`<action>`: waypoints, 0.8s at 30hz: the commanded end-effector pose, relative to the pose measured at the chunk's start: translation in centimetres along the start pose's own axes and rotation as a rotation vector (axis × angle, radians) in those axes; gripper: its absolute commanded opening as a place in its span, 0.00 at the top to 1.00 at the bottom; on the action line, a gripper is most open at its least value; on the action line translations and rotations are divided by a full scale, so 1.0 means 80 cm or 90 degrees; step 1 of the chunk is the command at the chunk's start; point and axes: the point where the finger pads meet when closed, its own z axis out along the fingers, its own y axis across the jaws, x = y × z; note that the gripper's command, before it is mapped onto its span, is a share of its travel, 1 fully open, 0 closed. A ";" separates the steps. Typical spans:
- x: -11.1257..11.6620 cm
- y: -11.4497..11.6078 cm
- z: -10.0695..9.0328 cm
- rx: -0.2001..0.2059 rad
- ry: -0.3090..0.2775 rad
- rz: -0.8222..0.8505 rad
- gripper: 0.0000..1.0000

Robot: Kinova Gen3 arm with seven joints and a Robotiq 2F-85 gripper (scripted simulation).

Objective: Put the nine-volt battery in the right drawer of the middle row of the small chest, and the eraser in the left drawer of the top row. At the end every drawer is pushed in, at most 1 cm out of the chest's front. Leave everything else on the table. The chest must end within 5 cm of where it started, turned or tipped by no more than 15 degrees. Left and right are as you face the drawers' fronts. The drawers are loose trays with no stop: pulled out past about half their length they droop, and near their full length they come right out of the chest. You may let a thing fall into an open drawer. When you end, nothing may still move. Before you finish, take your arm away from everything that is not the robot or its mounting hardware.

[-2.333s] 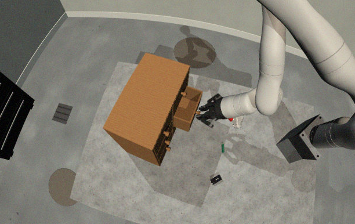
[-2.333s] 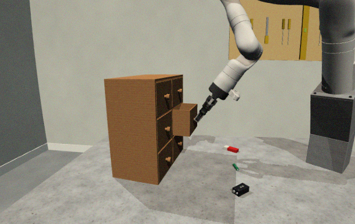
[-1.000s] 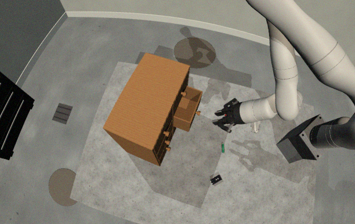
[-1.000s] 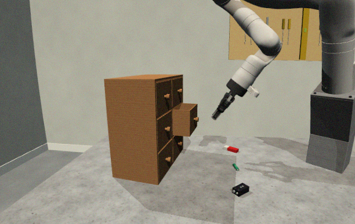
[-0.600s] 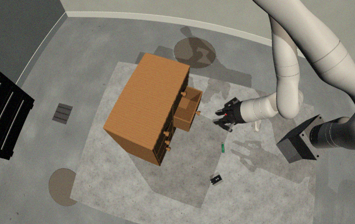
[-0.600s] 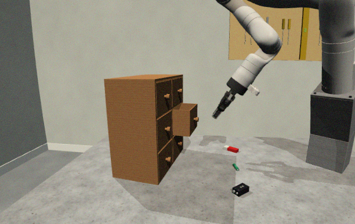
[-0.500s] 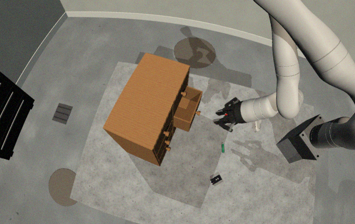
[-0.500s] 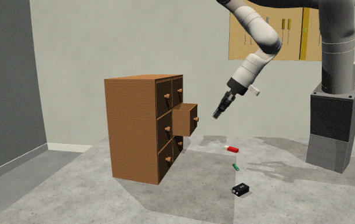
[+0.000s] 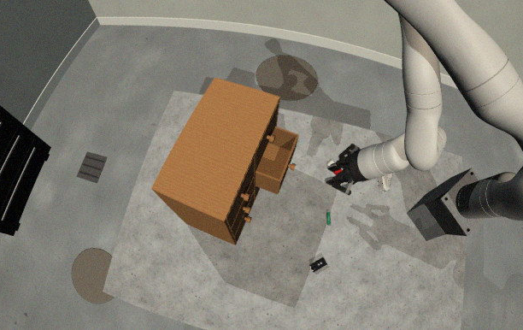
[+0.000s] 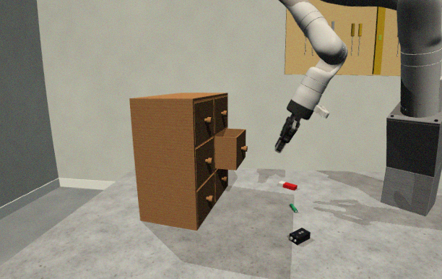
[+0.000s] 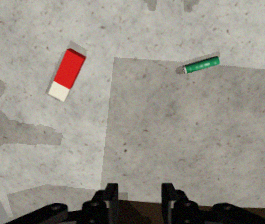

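The nine-volt battery [image 9: 320, 264] [image 10: 300, 236] is a black block lying on the table. The red and white eraser [image 9: 337, 172] [image 10: 289, 186] [image 11: 69, 70] lies on the table, partly hidden by the gripper in the top view. The wooden chest [image 9: 220, 141] [image 10: 165, 155] stands upright, with three rows of two drawers. Its right middle drawer [image 9: 268, 182] [image 10: 226, 152] is pulled out and looks level; what shows of its inside is empty. The other drawers look pushed in. My gripper [image 9: 329, 173] [image 10: 279, 147] [image 11: 139, 196] is part open and empty, above the table in front of the pulled-out drawer.
A small green cylinder [image 9: 328, 217] [image 10: 293, 208] [image 11: 202, 65] lies on the table between eraser and battery. The robot's base block [image 9: 427, 209] [image 10: 410, 148] stands across from the drawer fronts. A dark brown wooden edge [image 11: 153, 209] shows behind the fingers in the wrist view.
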 end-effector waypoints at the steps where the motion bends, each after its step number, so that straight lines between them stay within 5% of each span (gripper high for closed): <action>1: -0.004 -0.008 -0.004 0.009 0.013 -0.020 0.67; 10: 0.023 -0.028 -0.018 0.029 0.099 -0.054 0.67; 20: 0.045 -0.050 -0.060 0.051 0.215 -0.058 0.67; 24: 0.046 -0.051 -0.070 0.052 0.232 -0.052 0.67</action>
